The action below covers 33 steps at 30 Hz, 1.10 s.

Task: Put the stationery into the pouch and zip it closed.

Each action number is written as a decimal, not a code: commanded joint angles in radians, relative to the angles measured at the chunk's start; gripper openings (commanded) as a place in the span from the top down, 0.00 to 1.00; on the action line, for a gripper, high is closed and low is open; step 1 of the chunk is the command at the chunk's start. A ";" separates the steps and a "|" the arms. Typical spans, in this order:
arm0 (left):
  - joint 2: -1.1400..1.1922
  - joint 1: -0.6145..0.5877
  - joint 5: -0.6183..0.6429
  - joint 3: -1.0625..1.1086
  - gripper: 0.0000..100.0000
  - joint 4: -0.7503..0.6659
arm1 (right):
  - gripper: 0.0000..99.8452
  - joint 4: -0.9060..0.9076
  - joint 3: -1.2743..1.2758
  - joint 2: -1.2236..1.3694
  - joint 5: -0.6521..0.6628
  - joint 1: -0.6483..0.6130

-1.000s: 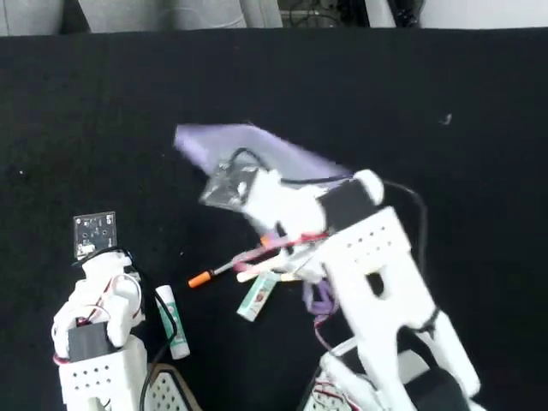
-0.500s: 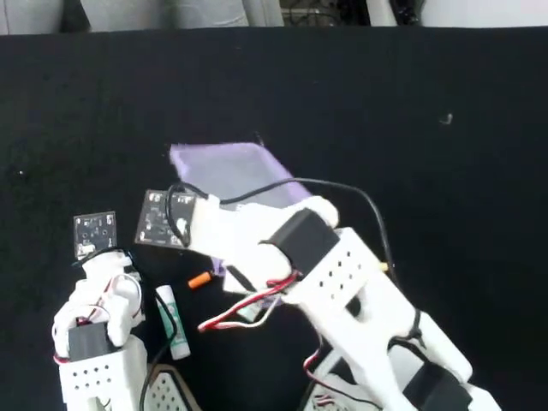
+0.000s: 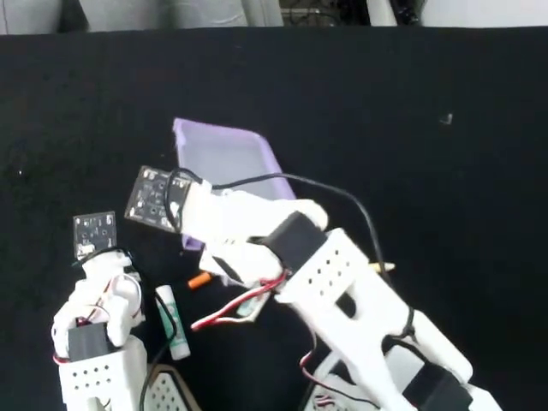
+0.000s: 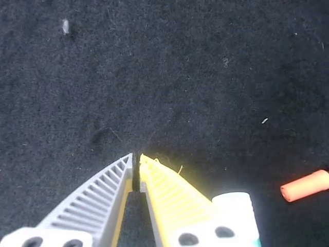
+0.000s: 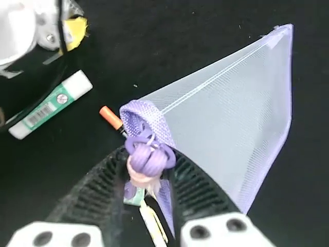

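A purple mesh pouch [image 3: 227, 154] lies at mid-table; in the right wrist view the pouch [image 5: 231, 118] spreads away from my right gripper [image 5: 149, 157]. That gripper is shut on the pouch's corner, where a knotted purple zipper cord [image 5: 148, 154] sits. A white and green glue stick [image 3: 174, 321] and an orange pen cap [image 3: 199, 280] lie between the arms. The right arm [image 3: 291, 248] hides other stationery; one green and white piece [image 3: 250, 302] peeks out. My left gripper [image 4: 136, 172] is shut on nothing, low over bare cloth beside the glue stick [image 4: 232, 203].
The table is covered in black cloth [image 3: 411, 128], with open room to the right and at the back. The left arm [image 3: 94, 325] stands at the front left corner. Red and white cables [image 3: 231, 312] hang under the right arm.
The right arm has swung left across the table, taking the pouch's corner with it. The pouch now lies farther left and flatter. The pens are now covered by the arm. The left arm is unchanged.
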 commanded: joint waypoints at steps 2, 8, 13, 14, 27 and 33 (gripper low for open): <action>-0.003 0.010 0.003 0.024 0.97 0.005 | 0.99 -0.092 0.035 -0.022 -0.044 -0.006; -0.009 0.013 -0.002 0.004 0.97 -0.011 | 0.99 -0.101 0.033 -0.024 -0.054 0.018; -0.009 0.094 -0.002 -0.151 0.97 -0.074 | 0.99 -0.123 0.033 -0.024 -0.055 0.114; -0.009 0.127 -0.002 -0.197 0.97 -0.069 | 0.99 -0.127 0.033 -0.024 -0.055 0.129; -0.009 0.542 0.003 -0.470 0.97 -0.068 | 0.99 -0.129 0.033 -0.024 -0.055 0.157; -0.009 0.584 0.005 -0.469 0.96 -0.071 | 0.99 -0.127 0.033 -0.025 -0.055 0.157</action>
